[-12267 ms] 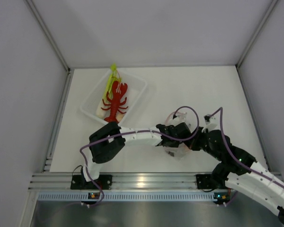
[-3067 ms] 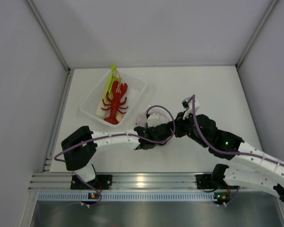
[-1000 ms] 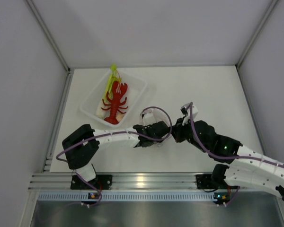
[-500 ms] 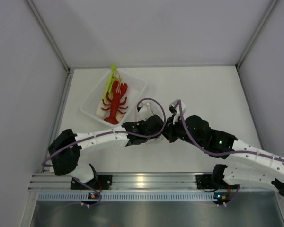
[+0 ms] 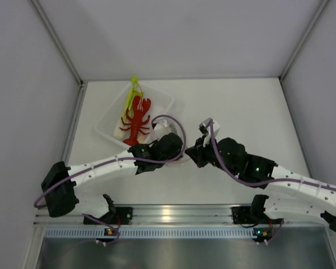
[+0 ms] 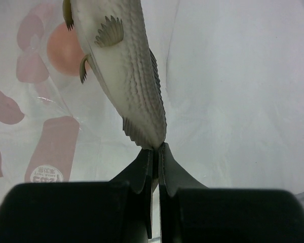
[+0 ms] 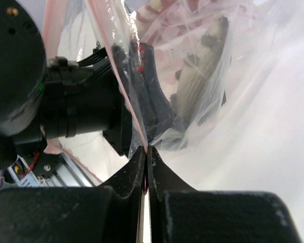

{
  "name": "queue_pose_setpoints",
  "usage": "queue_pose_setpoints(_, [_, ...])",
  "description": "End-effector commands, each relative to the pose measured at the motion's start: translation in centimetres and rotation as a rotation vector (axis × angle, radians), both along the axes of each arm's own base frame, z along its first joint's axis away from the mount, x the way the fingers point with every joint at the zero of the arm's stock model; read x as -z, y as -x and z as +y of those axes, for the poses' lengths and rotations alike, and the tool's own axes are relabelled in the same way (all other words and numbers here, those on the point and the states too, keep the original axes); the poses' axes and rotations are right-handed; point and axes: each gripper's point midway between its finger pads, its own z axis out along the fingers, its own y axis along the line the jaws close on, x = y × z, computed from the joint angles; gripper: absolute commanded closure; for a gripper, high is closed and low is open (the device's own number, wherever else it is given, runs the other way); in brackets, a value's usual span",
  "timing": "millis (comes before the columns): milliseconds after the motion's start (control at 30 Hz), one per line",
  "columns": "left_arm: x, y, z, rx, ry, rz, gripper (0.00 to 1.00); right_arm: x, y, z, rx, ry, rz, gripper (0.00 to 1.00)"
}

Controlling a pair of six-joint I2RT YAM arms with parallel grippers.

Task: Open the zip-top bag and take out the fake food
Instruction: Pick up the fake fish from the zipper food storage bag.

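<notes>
From above, the left hand [image 5: 178, 153] and right hand [image 5: 194, 156] meet just right of the tray [image 5: 103, 128], which holds the lobster [image 5: 136, 120] and leek [image 5: 129, 100]. Left wrist: the hand is clamped on the tail of the fish [image 6: 124, 71], dotted bag [image 6: 25, 96] behind. Right wrist: the hand pinches the bag's film, fish inside.

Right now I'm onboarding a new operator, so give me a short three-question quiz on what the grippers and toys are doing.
1. True or false: the left gripper is shut on the grey fish by its tail.
2. The right gripper pinches: A the zip-top bag, B the grey fish, C nothing.
3. Fill in: the red lobster lies in the clear ___.
Key: 1 true; 2 A; 3 tray.
</notes>
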Motion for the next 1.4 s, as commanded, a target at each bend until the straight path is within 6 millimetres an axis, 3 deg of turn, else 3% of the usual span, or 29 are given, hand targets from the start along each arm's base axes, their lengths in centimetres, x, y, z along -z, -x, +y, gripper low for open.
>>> queue_pose_setpoints(0, [-2.3, -2.1, 1.8, -0.114, 0.074, -0.063, 1.0, 0.2, 1.1, 0.3, -0.06, -0.027, -0.022, 1.0])
queue_pose_setpoints(100, [-2.3, -2.9, 2.7, -0.192, 0.083, -0.077, 1.0, -0.1, 2.3, 1.2, -0.137, -0.073, -0.03, 1.0])
queue_pose_setpoints(267, [-2.0, -3.8, 2.5, -0.269, 0.125, -0.065, 1.0, -0.5, 3.4, 2.4, -0.178, -0.105, -0.036, 1.0])
queue_pose_setpoints(467, [-2.6, -4.3, 1.4, -0.296, 0.168, -0.05, 1.0, 0.9, 4.0, 3.6, -0.146, -0.074, -0.062, 1.0])
queue_pose_setpoints(500, [-3.1, -4.4, 1.1, -0.294, 0.192, -0.048, 1.0, 1.9, 4.4, 3.8, -0.145, -0.049, -0.057, 1.0])
queue_pose_setpoints(667, [-4.0, -3.8, 0.2, -0.236, 0.221, -0.025, 1.0, 4.6, 2.0, 1.5, 0.063, 0.024, -0.069, 1.0])
queue_pose_setpoints(800, [-4.1, -2.7, 1.2, -0.219, 0.238, -0.018, 1.0, 5.1, 0.5, -1.0, 0.2, 0.072, -0.079, 1.0])
queue_pose_setpoints(1033, [-3.9, -0.2, 1.6, -0.11, 0.284, 0.001, 1.0, 3.9, -1.4, -3.0, 0.315, 0.133, -0.124, 1.0])
queue_pose_setpoints(1300, [-1.3, 1.2, 2.1, -0.054, 0.241, 0.03, 1.0, 0.6, -2.8, -2.9, 0.325, 0.147, -0.178, 1.0])
queue_pose_setpoints(1367, [-1.6, 1.6, 1.8, -0.012, 0.255, 0.017, 1.0, 0.3, -3.3, -2.9, 0.327, 0.188, -0.185, 1.0])
